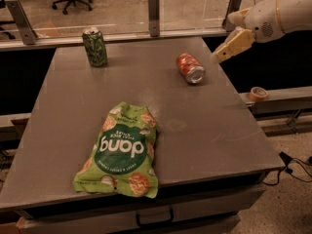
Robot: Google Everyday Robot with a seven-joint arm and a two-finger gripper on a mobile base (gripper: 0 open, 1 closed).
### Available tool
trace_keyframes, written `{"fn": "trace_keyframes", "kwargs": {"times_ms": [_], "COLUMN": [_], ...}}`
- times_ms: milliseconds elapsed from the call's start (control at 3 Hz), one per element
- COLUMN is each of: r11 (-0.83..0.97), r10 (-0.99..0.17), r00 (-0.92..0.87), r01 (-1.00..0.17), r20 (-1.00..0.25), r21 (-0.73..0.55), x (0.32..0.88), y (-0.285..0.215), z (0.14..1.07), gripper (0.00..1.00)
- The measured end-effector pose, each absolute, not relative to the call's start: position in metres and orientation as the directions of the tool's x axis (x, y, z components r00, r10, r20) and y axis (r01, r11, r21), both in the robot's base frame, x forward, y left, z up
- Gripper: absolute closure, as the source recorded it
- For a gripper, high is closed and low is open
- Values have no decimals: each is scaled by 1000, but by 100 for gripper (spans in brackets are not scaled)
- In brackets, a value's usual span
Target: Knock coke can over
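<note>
Grey table [219, 130]: coke can [189, 68] on side, near open fingers [234, 44], apart.

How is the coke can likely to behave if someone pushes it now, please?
Lying on its side, the coke can would probably roll readily. Its smooth metal may slip. The gripper hangs beside it, apart.

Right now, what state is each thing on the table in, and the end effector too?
coke can: lying on its side, silver top toward the camera.
green can: upright, far left.
snack bag: lying flat, near front.
end effector: by the table's right edge, apart from the coke can.
</note>
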State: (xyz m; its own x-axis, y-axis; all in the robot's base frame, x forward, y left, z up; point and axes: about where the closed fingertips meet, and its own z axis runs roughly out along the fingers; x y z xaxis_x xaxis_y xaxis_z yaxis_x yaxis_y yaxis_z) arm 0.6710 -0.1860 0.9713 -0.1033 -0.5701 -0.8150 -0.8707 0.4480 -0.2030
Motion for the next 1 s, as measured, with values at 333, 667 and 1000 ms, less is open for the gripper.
{"fn": "trace_keyframes", "kwargs": {"times_ms": [333,667,1000], "r11": [525,570,571], "r10": [-616,-663,-666], "r00": [-100,-116,-118], "r01": [-792,-719,-716], "r20": [-781,-739,-736], "r21": [-313,-398,-402], "x": [689,696,696], "y": [-235,-278,-280], "z": [995,1013,1014], "gripper": [0,0,0]}}
